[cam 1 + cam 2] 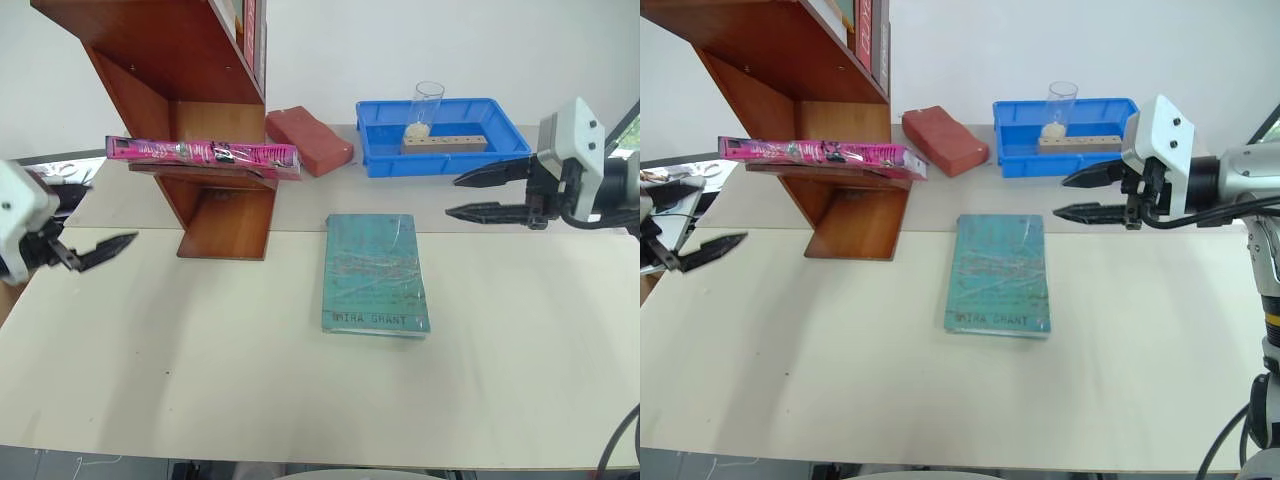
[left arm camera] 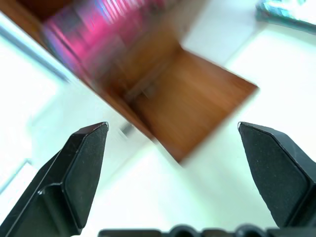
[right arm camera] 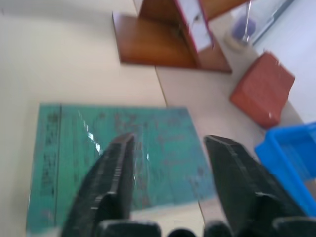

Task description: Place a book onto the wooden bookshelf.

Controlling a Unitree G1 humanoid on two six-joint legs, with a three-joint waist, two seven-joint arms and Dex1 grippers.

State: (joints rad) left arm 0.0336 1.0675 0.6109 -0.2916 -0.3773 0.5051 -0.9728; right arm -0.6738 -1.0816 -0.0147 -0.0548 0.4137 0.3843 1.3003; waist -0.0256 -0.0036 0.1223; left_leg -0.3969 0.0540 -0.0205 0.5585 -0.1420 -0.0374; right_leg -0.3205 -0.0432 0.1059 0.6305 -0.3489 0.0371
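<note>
At the left edge the left gripper gapes wide and empty, the pink book lies flat on the wooden bookshelf at upper left, and at right the right gripper stands parted, holding nothing.

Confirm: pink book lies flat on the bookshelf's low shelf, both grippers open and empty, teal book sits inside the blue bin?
Not quite. The teal book lies flat on the table, in front of the blue bin, as the left eye view shows. The rest holds: pink book on the bookshelf, left gripper and right gripper open, empty.
</note>
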